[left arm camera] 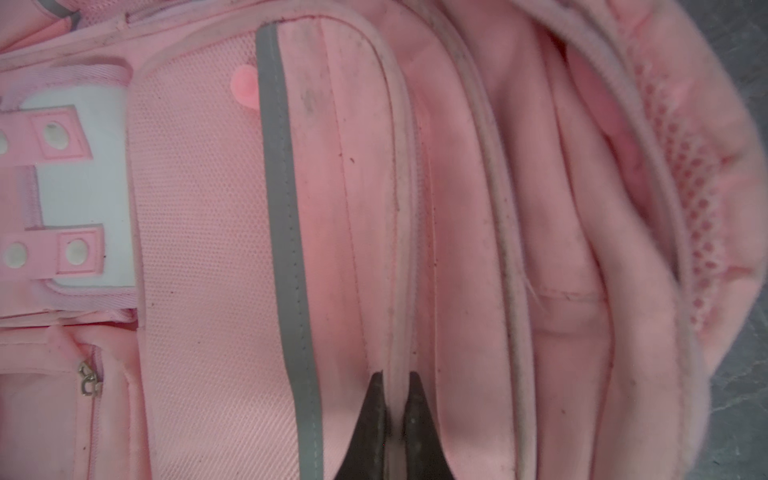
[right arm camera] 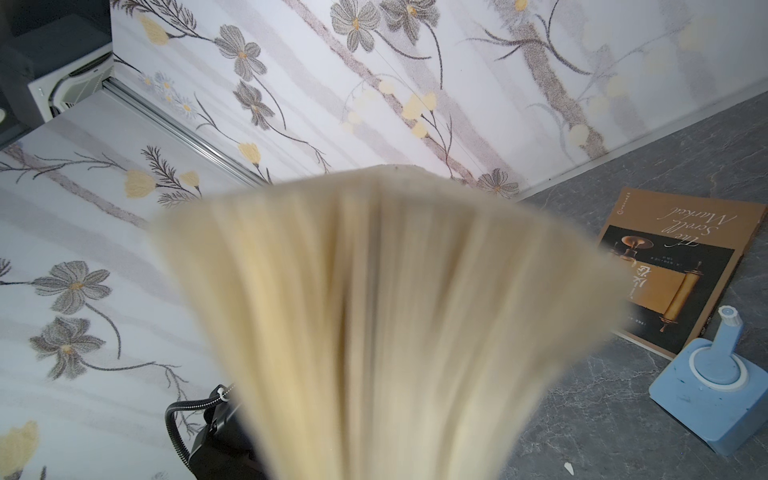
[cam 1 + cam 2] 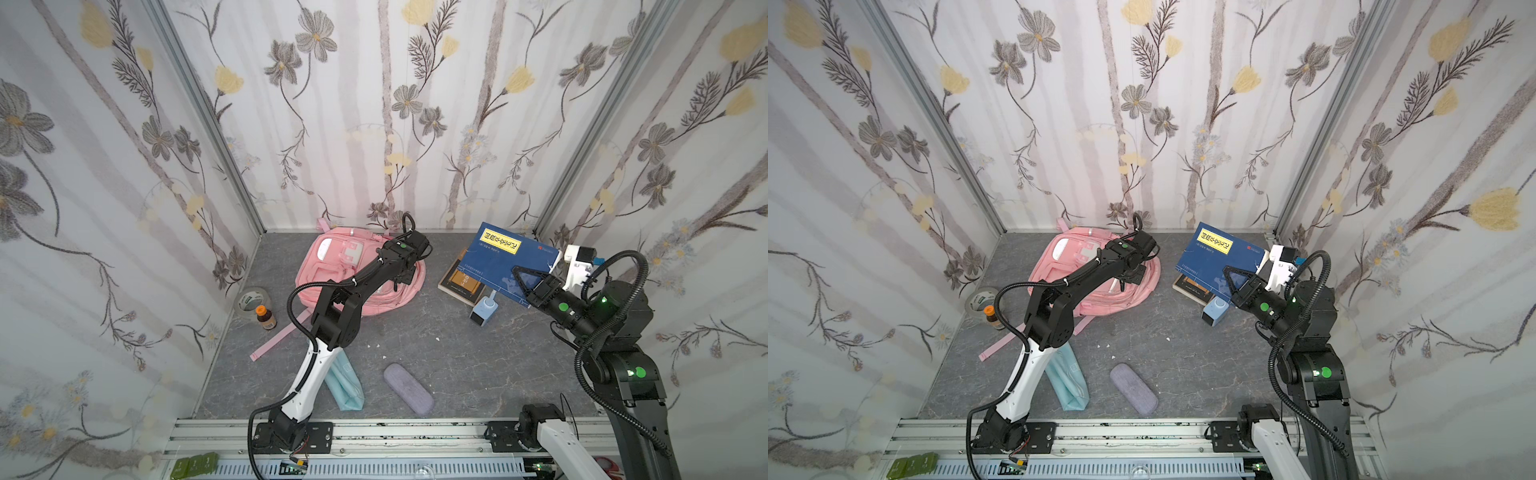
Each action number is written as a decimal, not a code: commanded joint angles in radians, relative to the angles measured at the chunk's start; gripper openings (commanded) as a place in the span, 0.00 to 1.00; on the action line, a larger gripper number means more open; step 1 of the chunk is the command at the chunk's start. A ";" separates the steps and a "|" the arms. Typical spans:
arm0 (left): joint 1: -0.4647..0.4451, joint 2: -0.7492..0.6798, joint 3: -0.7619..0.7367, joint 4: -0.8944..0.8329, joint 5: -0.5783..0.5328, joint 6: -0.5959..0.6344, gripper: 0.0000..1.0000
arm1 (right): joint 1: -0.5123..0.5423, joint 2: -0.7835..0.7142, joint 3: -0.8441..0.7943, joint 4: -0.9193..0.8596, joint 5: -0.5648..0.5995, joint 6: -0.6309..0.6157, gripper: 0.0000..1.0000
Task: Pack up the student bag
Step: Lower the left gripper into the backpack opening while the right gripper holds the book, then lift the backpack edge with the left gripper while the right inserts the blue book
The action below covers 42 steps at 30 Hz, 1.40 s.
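Observation:
The student bag (image 3: 332, 270) (image 3: 1067, 266), pink with white patches, lies flat at the back of the grey table. My left gripper (image 1: 395, 384) is shut on a raised piped seam of the student bag (image 1: 457, 208), which is pinched between the dark fingertips (image 1: 376, 399). In both top views this gripper (image 3: 400, 280) (image 3: 1126, 282) points down onto the bag's right side. My right gripper (image 3: 521, 277) (image 3: 1230, 277) is shut on a blue book (image 3: 509, 255) (image 3: 1219, 255), held tilted above the table. The book's cream page edges (image 2: 386, 311) hide the jaws in the right wrist view.
A brown-and-black book (image 3: 459, 282) (image 2: 673, 266) lies under the raised one, with a light-blue device (image 3: 484, 309) (image 2: 715, 386) beside it. A teal pouch (image 3: 345, 384) and purple case (image 3: 409, 388) lie near the front. A tape roll (image 3: 251, 300) and a small bottle (image 3: 266, 318) stand at the left.

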 commanded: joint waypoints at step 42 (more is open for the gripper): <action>0.078 -0.555 -0.115 0.227 0.143 0.037 0.00 | 0.207 0.170 -0.207 0.312 0.066 0.288 0.00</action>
